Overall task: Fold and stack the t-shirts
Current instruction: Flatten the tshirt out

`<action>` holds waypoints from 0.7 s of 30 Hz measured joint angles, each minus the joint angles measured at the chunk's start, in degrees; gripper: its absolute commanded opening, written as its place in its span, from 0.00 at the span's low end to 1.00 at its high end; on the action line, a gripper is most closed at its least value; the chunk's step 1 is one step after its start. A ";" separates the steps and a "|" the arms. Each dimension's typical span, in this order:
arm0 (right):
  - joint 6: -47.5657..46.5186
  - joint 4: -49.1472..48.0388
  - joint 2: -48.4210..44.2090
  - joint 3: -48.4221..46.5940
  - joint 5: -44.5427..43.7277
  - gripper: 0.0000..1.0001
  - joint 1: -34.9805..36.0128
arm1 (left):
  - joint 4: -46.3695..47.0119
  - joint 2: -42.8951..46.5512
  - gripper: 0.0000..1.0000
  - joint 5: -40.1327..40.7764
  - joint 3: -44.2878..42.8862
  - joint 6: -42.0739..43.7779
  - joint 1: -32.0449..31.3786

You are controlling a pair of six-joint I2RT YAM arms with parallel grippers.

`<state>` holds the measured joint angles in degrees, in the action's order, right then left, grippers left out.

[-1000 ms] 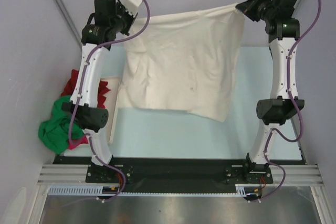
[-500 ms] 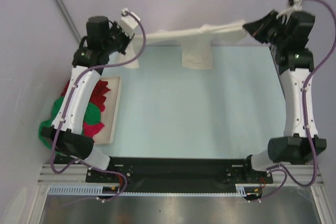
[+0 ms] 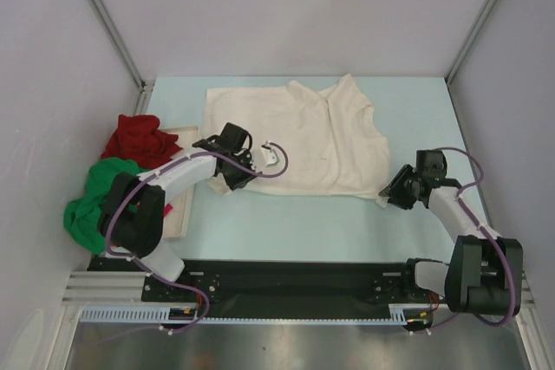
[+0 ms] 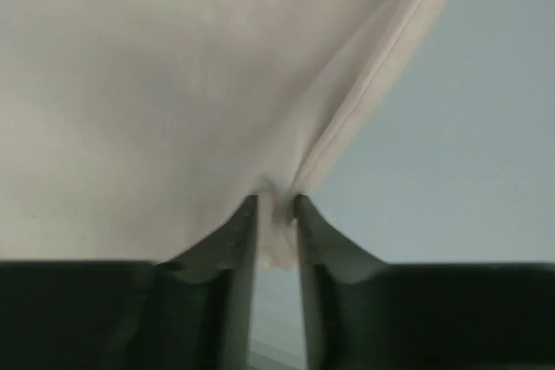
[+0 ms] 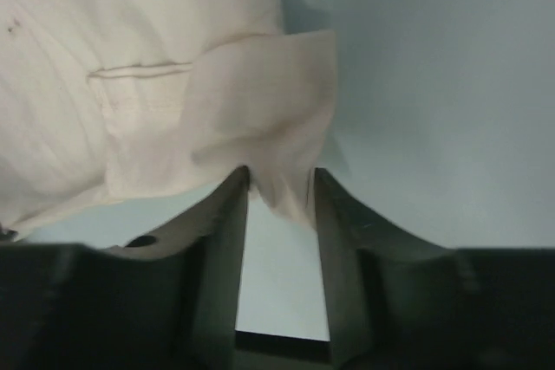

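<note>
We're laying cream t-shirt [image 3: 299, 132] flat on counter [image 3: 286, 214] to fold; right end effector [image 5: 279, 176] just letting go of hem, left end effector [image 4: 276, 205] maybe pinching hem.

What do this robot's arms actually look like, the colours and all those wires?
Two matching arms. Each, the left arm and the right arm, has smooth white shells on its long segments and chunky black housings at the joints. A purple cable loops loosely along each one. The jaws are black and flat-faced. Both stand on a black base plate above a silver rail.
</note>
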<state>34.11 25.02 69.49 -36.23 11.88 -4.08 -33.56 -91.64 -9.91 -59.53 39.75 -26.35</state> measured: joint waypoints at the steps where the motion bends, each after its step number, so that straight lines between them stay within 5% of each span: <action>1: 0.37 0.00 -0.98 1.05 -0.72 0.52 -0.50 | -0.13 -0.26 0.46 -0.48 0.52 0.55 -0.02; 2: 0.79 0.07 -1.92 1.55 -1.55 0.54 -1.22 | -0.63 -0.31 0.60 -1.05 0.76 1.16 0.00; 7: 0.83 0.61 -6.49 0.13 -6.29 0.55 -4.31 | -5.16 2.47 0.71 -4.28 0.81 4.50 0.94; 17: 0.46 -1.46 0.07 -3.50 -8.35 0.63 -3.23 | -3.93 9.03 0.67 2.19 3.69 6.36 10.78; 21: 0.79 -2.27 4.70 -1.03 -7.50 0.54 -3.28 | -3.32 9.14 0.68 2.80 8.09 5.11 10.71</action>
<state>34.89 22.74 74.19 -37.26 4.38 -7.35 -36.88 -82.50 -7.11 -51.44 44.86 -15.64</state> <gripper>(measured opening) 0.589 0.680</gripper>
